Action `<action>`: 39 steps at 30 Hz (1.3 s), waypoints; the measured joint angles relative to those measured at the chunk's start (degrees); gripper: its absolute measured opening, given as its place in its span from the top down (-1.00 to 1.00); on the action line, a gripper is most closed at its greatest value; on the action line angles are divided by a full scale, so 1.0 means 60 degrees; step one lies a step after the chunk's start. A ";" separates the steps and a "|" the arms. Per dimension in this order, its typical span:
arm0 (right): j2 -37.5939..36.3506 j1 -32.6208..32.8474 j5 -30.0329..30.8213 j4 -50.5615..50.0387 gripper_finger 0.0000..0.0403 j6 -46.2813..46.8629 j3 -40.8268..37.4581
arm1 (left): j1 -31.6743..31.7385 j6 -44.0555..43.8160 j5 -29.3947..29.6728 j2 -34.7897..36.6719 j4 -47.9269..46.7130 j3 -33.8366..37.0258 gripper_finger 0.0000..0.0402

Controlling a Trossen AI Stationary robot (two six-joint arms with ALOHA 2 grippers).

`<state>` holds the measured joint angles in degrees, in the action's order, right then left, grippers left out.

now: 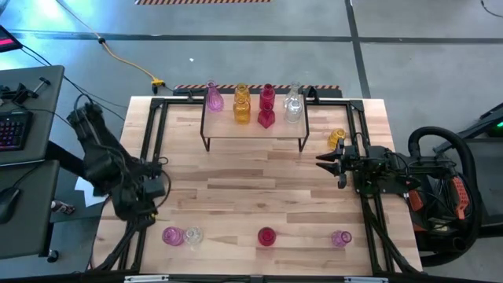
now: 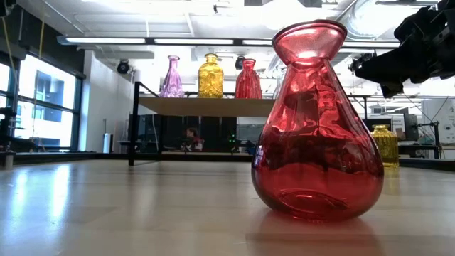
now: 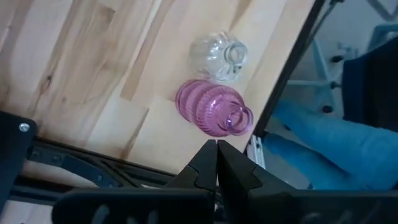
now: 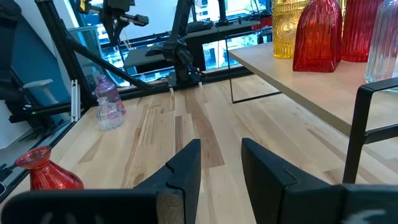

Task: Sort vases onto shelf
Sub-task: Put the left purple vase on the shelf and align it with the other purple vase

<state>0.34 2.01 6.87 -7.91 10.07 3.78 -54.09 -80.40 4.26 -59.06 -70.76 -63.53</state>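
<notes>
We judge the vases light, stiff, slick and breakable, so we would take each by its narrow neck with a gentle squeeze. Seven already stand on the shelf [image 1: 253, 130]; none we can see holds anything. An amber vase [image 1: 336, 138] sits on the table just beside the right gripper [image 1: 324, 159], whose fingers stand slightly apart and hold nothing. A red vase [image 1: 266, 237] and a pink vase [image 1: 340, 238] wait well apart from it, near the front edge. The left gripper [image 3: 217, 163] is fully closed and empty, hovering near a pink ribbed vase [image 3: 214, 107] that touches a clear vase [image 3: 217, 55].
</notes>
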 joint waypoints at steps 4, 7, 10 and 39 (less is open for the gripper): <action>0.0000 0.0002 0.0000 -0.0002 0.51 0.0000 -0.0002 | -0.0498 -0.0154 0.0431 -0.0471 0.0064 0.0000 0.98; 0.0000 0.0000 0.0000 0.0000 0.51 0.0000 0.0000 | -0.0799 -0.0083 0.0493 -0.0787 0.0439 0.0000 0.98; 0.0000 0.0002 0.0000 0.0000 0.51 0.0000 0.0000 | -0.1008 -0.0083 0.0636 -0.1033 0.0682 0.0000 0.95; 0.0000 0.0002 0.0000 -0.0002 0.51 -0.0002 0.0000 | -0.0983 -0.0313 0.0381 -0.3171 0.2044 -0.0007 0.29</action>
<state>0.34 2.02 6.87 -7.92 10.05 3.78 -59.99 -82.28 6.55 -78.09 -58.50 -63.57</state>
